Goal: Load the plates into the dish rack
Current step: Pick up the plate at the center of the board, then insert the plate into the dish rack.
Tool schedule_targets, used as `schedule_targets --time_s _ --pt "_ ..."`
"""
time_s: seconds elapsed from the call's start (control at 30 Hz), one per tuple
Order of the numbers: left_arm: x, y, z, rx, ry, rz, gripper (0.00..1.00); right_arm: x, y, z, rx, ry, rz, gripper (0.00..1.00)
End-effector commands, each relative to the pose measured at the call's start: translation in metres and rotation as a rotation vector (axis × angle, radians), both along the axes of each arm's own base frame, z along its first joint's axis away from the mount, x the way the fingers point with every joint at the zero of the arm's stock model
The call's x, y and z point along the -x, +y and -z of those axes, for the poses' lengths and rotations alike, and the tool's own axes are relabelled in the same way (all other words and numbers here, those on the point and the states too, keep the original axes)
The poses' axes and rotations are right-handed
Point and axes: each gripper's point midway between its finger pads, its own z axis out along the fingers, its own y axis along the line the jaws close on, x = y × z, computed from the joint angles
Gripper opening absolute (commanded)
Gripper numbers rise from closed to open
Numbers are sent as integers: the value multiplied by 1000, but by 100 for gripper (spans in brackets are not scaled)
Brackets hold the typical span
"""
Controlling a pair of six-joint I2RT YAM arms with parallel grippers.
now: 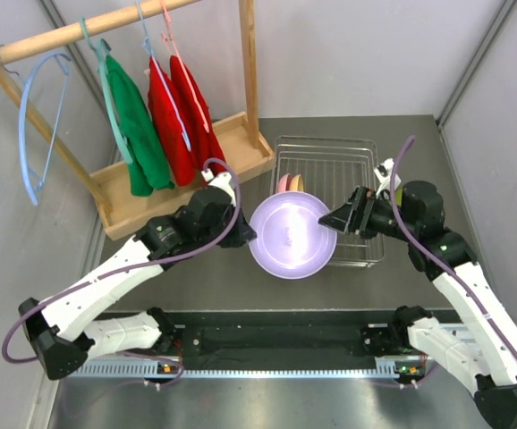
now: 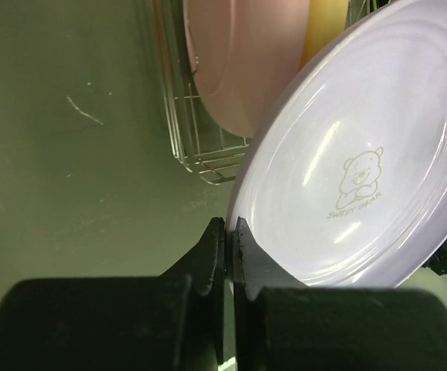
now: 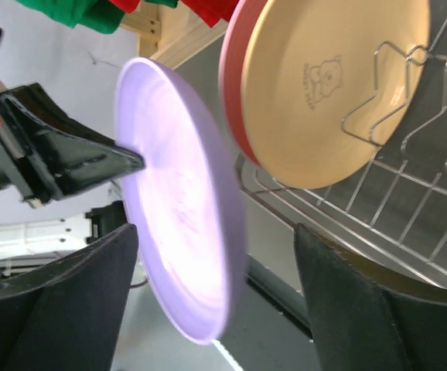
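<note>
Jaws of the left gripper (image 2: 227, 232) are clenched on the rim of the lavender plate (image 2: 363, 170), at its lower left edge; the thin rim is pinched between the 2 dark fingertips. Jaws of the right gripper (image 3: 216, 232) stand released and wide, 1 finger on each side of the same plate, with a gap on both sides, so this gripper grasps nothing.

The lavender plate is held roughly flat, face up, between the 2 arms and just in front of the near left corner of the dish rack (image 1: 330, 165). Its inner face, with a small bear drawing and the words "SWEET BEAR", is turned to the left wrist camera. Whether its lower edge touches the table (image 1: 402, 134), I cannot tell.

Inside the rack, 2 plates stand upright between the dividing wires at the left end: the orange-tan plate (image 3: 332, 85), and close behind it the pink plate (image 2: 239, 62), which looks more reddish from the right wrist, probably because of the light.

At the far left of the table is a wooden clothes stand (image 1: 182, 174) with 1 green garment (image 1: 138, 134), 2 red garments (image 1: 182, 116) and a blue hanger (image 1: 35, 134).
</note>
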Motion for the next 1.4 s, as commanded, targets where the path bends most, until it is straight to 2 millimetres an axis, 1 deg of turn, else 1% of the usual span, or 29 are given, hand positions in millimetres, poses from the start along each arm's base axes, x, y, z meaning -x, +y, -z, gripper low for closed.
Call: schedule_targets --time_s 0.0,0.03,0.07,0.13,0.17,0.23,0.3,0.33,0.37,0.4,0.43,0.47,0.5,0.53,0.57,0.63,0.67,0.7,0.73,0.77,0.83,0.87,0.93,1.0,1.03,1.07,1.13,1.23,1.37 --pt "-12 -29 -41 136 -110 14 0 -5 9 -26 -41 -81 -18 75" --pt "-13 -33 -44 150 -121 24 0 -5 10 -26 -46 -79 -19 71" --pt "-12 -36 -44 151 -117 41 0 -5 11 -25 -47 -78 -22 67" --pt "-11 -39 -48 164 -127 55 0 -4 11 -21 -45 -63 -22 66" --pt "-11 -43 -51 179 -137 69 0 -3 11 -20 -46 -60 -26 61" --pt "-11 -45 -54 192 -146 79 0 -1 12 -16 -46 -50 -33 58" --pt "-10 -50 -59 214 -158 102 0 1 13 -13 -54 -47 -47 49" --pt "-11 -51 -61 221 -164 102 0 2 13 -14 -60 -46 -45 41" --pt "-12 -52 -61 226 -170 103 0 2 13 -12 -62 -44 -45 36" --pt "-7 -55 -63 245 -163 131 0 3 13 -12 -65 -47 -47 32" --pt "-6 -55 -66 259 -170 133 0 3 13 -11 -69 -44 -45 25" --pt "-5 -55 -60 263 -162 127 0 4 14 -10 -72 -39 -47 23" --pt "-7 -58 -67 298 -187 127 0 4 14 -10 -75 -38 -45 22" --pt "-5 -58 -72 331 -194 124 2 4 14 -10 -84 -31 -42 17" --pt "-5 -58 -67 340 -192 119 10 4 15 -7 -88 -22 -42 14" --pt "-3 -60 -78 402 -219 123 18 3 17 -9 -111 -18 -42 11" --pt "-3 -60 -74 408 -217 124 22 5 18 -7 -120 -11 -48 10" --pt "-2 -60 -75 417 -220 122 32 4 20 -10 -143 -13 -47 8" --pt "-2 -59 -80 441 -233 120 36 3 20 -11 -154 -11 -45 7" --pt "-1 -59 -77 441 -231 120 38 4 21 -9 -162 -3 -48 6" --pt "-3 -57 -82 463 -251 106 46 3 23 -15 -193 -10 -45 5" --pt "-2 -56 -80 466 -252 104 48 2 23 -14 -199 -7 -41 5" --pt "-2 -55 -84 492 -263 91 53 2 24 -20 -225 -23 -39 4" --pt "-4 -55 -85 525 -282 85 61 3 24 -21 -246 -14 -35 4" --pt "-3 -55 -82 530 -277 82 63 4 25 -24 -263 -20 -41 4" --pt "-4 -57 -88 552 -292 91 63 3 27 -26 -284 -37 -46 4" --pt "-5 -62 -87 551 -286 100 65 5 27 -31 -316 -37 -48 4" --pt "-6 -66 -82 546 -273 109 66 5 26 -33 -327 -47 -39 3" --pt "-5 -75 -89 596 -284 141 65 8 28 -30 -332 -31 -56 4"
